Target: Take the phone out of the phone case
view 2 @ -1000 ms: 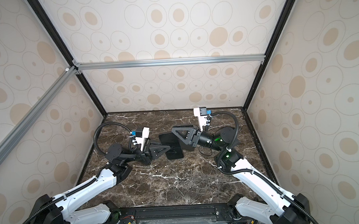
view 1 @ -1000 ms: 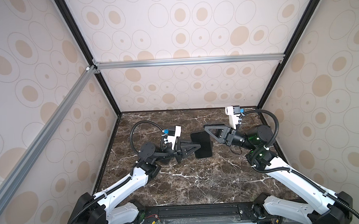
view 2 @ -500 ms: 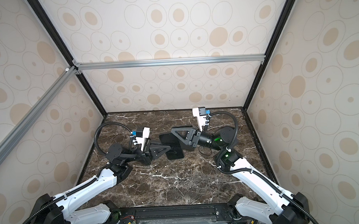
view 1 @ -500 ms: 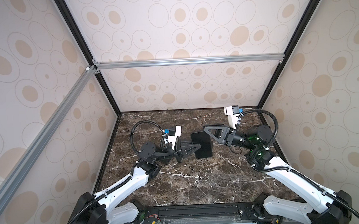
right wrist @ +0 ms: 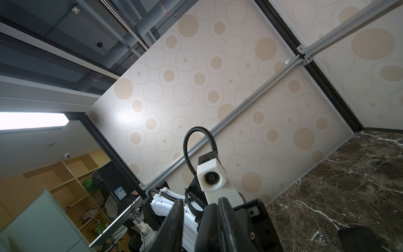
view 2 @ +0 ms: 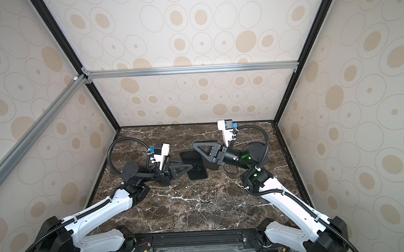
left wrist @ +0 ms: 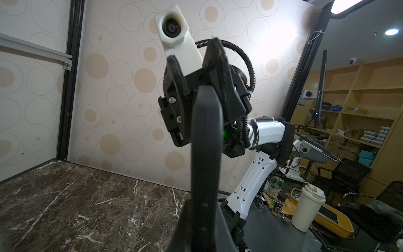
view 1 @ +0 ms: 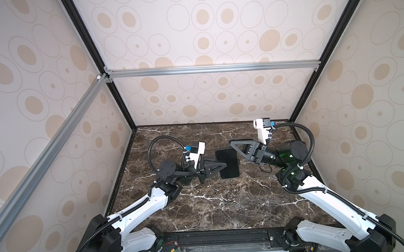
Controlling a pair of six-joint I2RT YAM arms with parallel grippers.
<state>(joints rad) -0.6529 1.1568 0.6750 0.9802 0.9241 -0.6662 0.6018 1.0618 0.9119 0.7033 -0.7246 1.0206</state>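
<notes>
The phone in its phone case point(view 1: 231, 169) point(view 2: 197, 169) is a single black slab held in the air over the marble table; I cannot tell case from phone. My left gripper point(view 1: 224, 165) point(view 2: 190, 166) is shut on the slab's left edge. The left wrist view shows the slab point(left wrist: 206, 135) edge-on, rising from between the fingers of that gripper point(left wrist: 204, 231). My right gripper point(view 1: 231, 143) point(view 2: 194, 146) straddles the slab's far right corner. In the right wrist view the slab's edge point(right wrist: 208, 218) lies against one finger point(right wrist: 226, 218) of that gripper point(right wrist: 201, 204), with a gap to the other, so the jaws stand open.
The marble table point(view 1: 213, 201) is walled on three sides by patterned panels. A dark rounded shape point(right wrist: 359, 237) lies on the table in the right wrist view; I cannot tell what it is. Both arms meet over the far middle of the table.
The right gripper's jaws have narrowed around the slab's corner. The left gripper and the slab have stayed where they were.
</notes>
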